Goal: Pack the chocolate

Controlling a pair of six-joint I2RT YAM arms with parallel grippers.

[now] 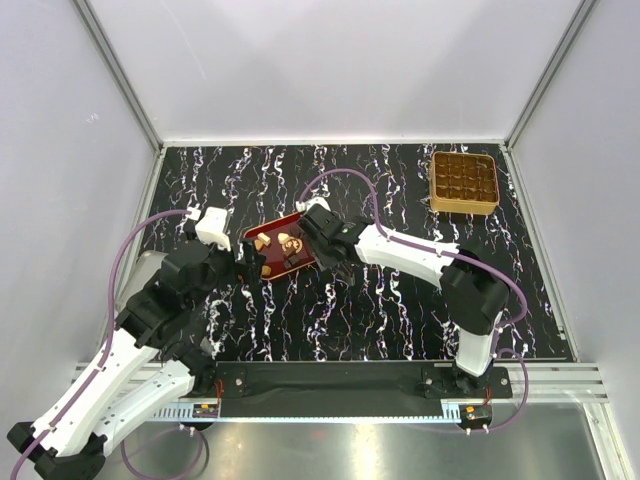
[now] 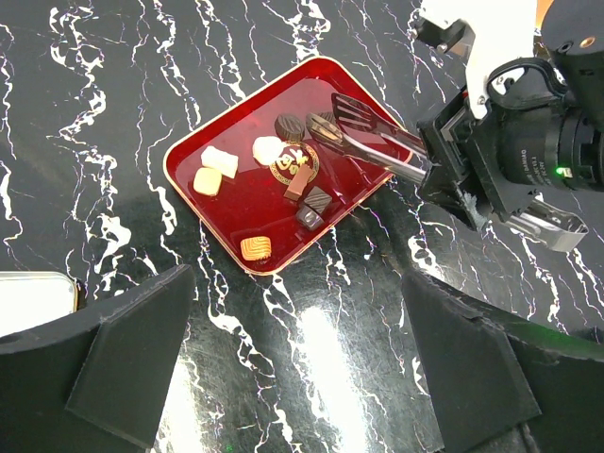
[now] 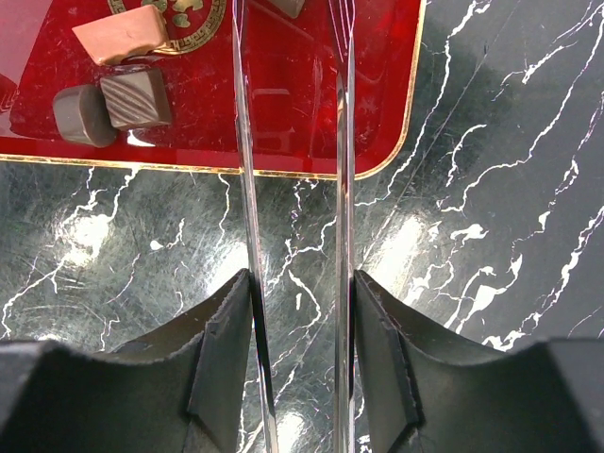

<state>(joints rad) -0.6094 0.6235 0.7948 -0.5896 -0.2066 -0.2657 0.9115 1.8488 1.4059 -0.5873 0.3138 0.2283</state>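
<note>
The red tray (image 2: 236, 203) lies on the black marble table and holds several chocolates: cream lumps (image 2: 219, 160) at its left, a dark one (image 2: 289, 125), a tan bar (image 2: 298, 189) and dark pieces (image 2: 318, 200) by the gold emblem. My right gripper (image 3: 302, 278) is shut on metal tongs (image 2: 363, 142). The tong tips reach over the tray's far right part, beside a dark piece. The right wrist view shows the tong arms (image 3: 243, 142) slightly apart over the tray (image 3: 377, 85). My left gripper (image 2: 297, 283) is open and empty, just short of the tray's near corner.
A square golden box (image 1: 464, 182) with a grid of compartments stands at the far right of the table. A pale flat object (image 2: 33, 302) lies off the tray's left, near the left arm. Grey walls close in the table on three sides.
</note>
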